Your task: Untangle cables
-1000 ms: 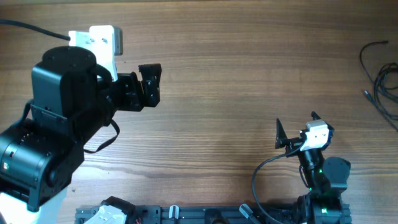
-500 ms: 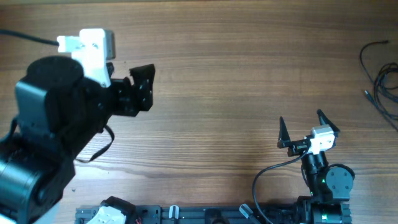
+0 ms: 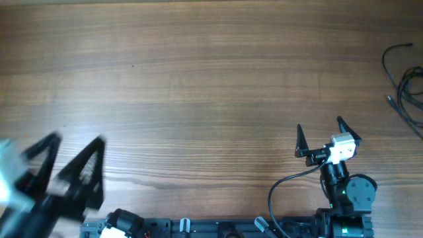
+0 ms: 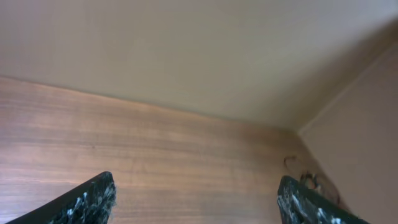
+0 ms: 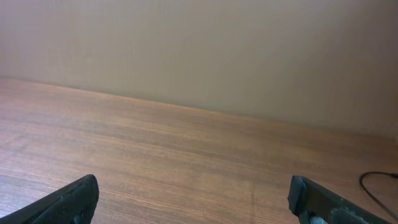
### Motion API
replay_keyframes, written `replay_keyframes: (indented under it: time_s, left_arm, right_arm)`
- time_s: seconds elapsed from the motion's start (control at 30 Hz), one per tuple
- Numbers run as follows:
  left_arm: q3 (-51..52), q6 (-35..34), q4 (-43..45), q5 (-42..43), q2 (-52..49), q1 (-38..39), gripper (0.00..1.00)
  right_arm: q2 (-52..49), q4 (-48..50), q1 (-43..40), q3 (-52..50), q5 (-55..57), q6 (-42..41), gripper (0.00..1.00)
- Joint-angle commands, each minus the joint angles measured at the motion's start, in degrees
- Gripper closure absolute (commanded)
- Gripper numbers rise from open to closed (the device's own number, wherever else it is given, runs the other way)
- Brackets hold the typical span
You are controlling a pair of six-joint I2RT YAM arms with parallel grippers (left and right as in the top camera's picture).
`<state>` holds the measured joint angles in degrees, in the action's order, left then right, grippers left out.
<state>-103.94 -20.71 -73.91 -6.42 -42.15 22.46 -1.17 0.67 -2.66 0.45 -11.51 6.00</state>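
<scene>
The cables (image 3: 404, 86) are thin black cords loosely looped at the table's far right edge, partly cut off by the frame. They show small in the left wrist view (image 4: 309, 178) near the far corner, and one end shows in the right wrist view (image 5: 377, 184). My left gripper (image 3: 66, 162) is open and empty at the near left, blurred by motion. My right gripper (image 3: 322, 132) is open and empty at the near right, well short of the cables.
The wooden table (image 3: 211, 79) fills the view. A black rail with the arm mounts (image 3: 198, 228) runs along the near edge. The right arm's thick black wire (image 3: 281, 185) loops beside its base. A beige wall (image 5: 199, 50) stands behind the table.
My left arm has swung quickly from the far left of the table back to the near left edge, with its gripper now open wide. The right arm has held still over the last half second.
</scene>
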Motion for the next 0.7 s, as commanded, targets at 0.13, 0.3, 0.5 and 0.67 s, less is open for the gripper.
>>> replay_keyframes:
  time_s: [0.13, 0.3, 0.5, 0.67]
  left_arm:
    - [5.86, -6.78, -1.16, -9.07, 15.37, 0.15, 0.14]
    - [8.63, -6.82, -6.03, -10.19, 21.75, 0.13, 0.0]
    - [15.41, -12.57, -12.98, -11.74, 23.8, 0.15, 0.0]
    - [26.32, -14.32, -8.44, -12.31, 23.8, 0.15, 0.0]
  right_arm:
    - [0.9, 0.13, 0.39, -0.13, 0.59, -0.85, 0.0]
    - [0.9, 0.13, 0.39, -0.13, 0.59, -0.83, 0.0]
    - [0.9, 0.13, 0.39, -0.13, 0.59, -0.83, 0.0]
    - [0.9, 0.13, 0.39, -0.13, 0.59, -0.81, 0.0]
